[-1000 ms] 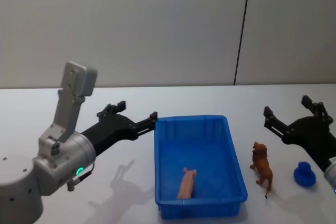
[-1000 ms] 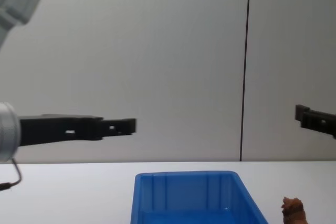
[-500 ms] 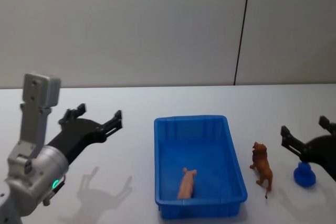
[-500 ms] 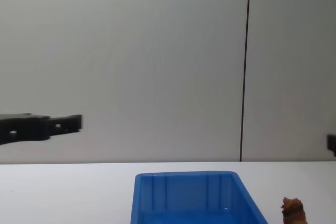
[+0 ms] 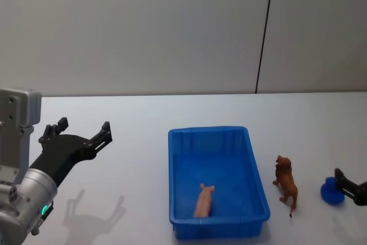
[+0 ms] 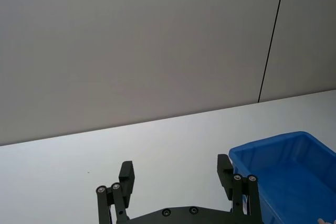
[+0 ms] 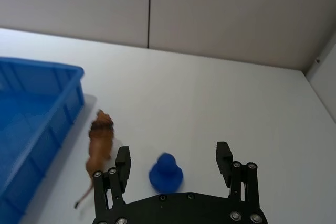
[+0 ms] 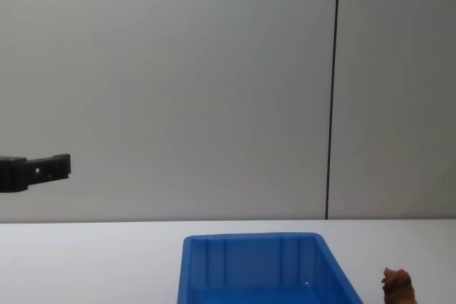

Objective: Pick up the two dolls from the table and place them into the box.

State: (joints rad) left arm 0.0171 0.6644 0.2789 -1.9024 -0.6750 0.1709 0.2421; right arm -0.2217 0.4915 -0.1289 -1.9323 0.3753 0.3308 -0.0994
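Just beside the box stands the brown doll.

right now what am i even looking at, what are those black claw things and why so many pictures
It is a robot with two arms, each ending in a black pincer. Two pictures come from cameras on its head and chest, two from cameras on its wrists. The left pincer hangs open and empty above the white table, left of the blue bin. The right pincer is open and empty too, near a small blue object. A pink doll lies inside the bin; a brown doll stands on the table just right of it.
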